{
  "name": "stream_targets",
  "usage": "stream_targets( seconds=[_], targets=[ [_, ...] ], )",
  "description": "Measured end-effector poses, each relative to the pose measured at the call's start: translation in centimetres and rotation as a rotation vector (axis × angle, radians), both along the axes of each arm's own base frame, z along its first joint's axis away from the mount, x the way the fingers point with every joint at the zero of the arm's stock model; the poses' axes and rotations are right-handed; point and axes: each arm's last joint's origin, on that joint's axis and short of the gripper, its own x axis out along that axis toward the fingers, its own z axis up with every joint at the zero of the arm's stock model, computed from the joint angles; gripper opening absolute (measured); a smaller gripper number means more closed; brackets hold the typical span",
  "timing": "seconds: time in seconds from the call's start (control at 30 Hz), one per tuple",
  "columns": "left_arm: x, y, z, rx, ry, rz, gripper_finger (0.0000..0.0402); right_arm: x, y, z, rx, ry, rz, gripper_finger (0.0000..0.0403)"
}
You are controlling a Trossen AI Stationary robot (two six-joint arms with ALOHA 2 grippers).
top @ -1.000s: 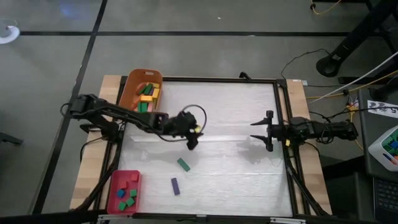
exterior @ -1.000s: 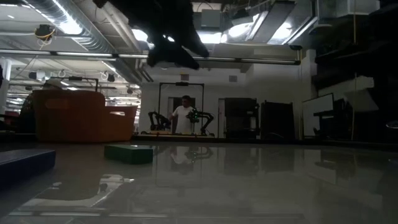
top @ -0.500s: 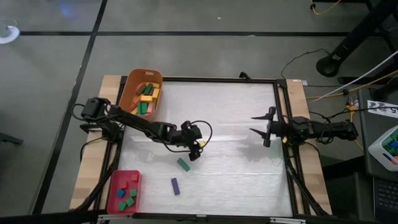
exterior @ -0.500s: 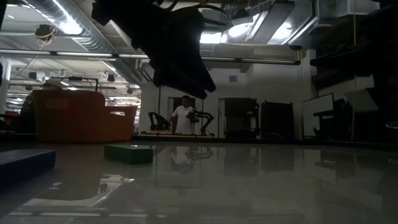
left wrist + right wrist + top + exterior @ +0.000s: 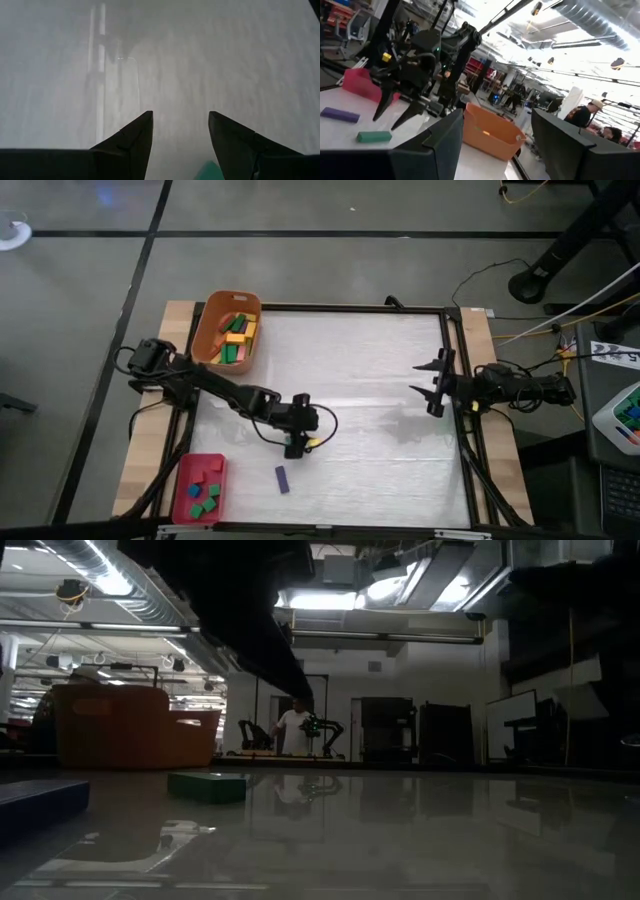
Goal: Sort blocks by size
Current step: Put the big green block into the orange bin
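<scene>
A green block (image 5: 207,786) lies flat on the table; in the right wrist view (image 5: 374,136) it lies just below my left gripper (image 5: 387,120). My left gripper (image 5: 297,442) is open and points down over it, covering it in the high view. A corner of the block (image 5: 207,171) shows between the fingers in the left wrist view. A purple block (image 5: 282,479) lies flat nearer the near edge. My right gripper (image 5: 437,383) is open and empty at the table's right side.
An orange tub (image 5: 228,328) with several blocks stands at the far left corner. A flat red tray (image 5: 200,488) with several small blocks lies at the near left corner. A person (image 5: 295,725) stands in the room far behind the table.
My left gripper has gone toward the table's near edge, from the middle of the table to a place over the green block, and now hides the block in the high view. The blocks have not moved.
</scene>
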Motion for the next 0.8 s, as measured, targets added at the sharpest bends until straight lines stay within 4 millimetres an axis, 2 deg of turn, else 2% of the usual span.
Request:
stream_targets(
  seconds=[0.17,0.37,0.47,0.6,0.8],
  targets=[
    [-0.2,-0.8,0.0,0.006,-0.001,-0.031,0.0178,0.1,0.0,-0.5,-0.009,0.059,0.007,0.0231],
    [-0.3,-0.9,0.0,-0.02,0.004,-0.003,0.0178,0.3,0.1,-1.3,-0.007,0.113,0.009,0.0231],
    [-0.3,-0.8,-0.1,-0.017,0.01,-0.004,0.0178,0.6,0.1,-2.4,0.015,0.113,0.02,0.0231],
    [-0.4,-0.8,-0.1,-0.01,0.023,-0.006,0.0178,0.7,0.1,-2.5,0.021,0.125,0.034,0.0231],
    [-0.6,-0.7,-0.4,0.072,0.048,-0.087,0.0178,0.7,0.1,-2.9,0.009,0.161,0.031,0.0231]
  ],
)
